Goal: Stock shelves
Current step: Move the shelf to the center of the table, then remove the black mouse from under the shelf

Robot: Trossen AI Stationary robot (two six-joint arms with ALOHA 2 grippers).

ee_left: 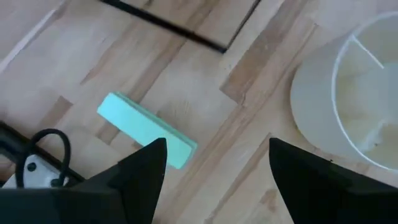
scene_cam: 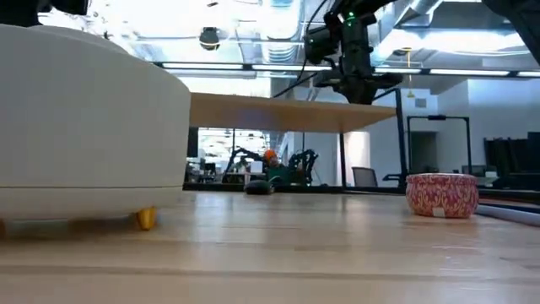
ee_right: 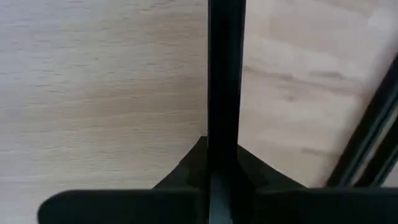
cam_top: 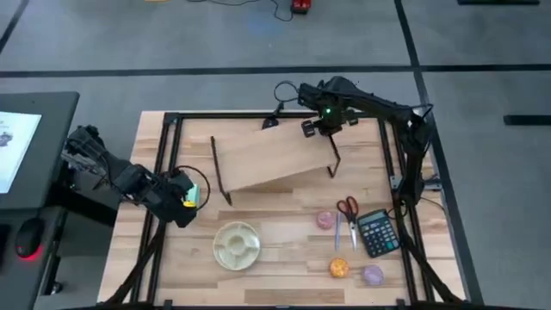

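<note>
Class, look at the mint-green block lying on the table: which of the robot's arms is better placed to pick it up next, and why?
The left. Its open gripper hangs right over the green block, fingers either side of its end. The right gripper is across the table, shut on the shelf leg.

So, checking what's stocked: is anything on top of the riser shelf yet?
No: the high view shows the riser shelf top bare, with only the right gripper at its edge.

Riser shelf (cam_top: 271, 159): rectangular light-wood plank top on thin black metal legs, sits mid-rear on the counter (cam_top: 284, 267), skewed in the high view, with its right end farther back than its left. In the low view the plank (scene_cam: 287, 111) stands raised above the counter surface, open space beneath.
</note>
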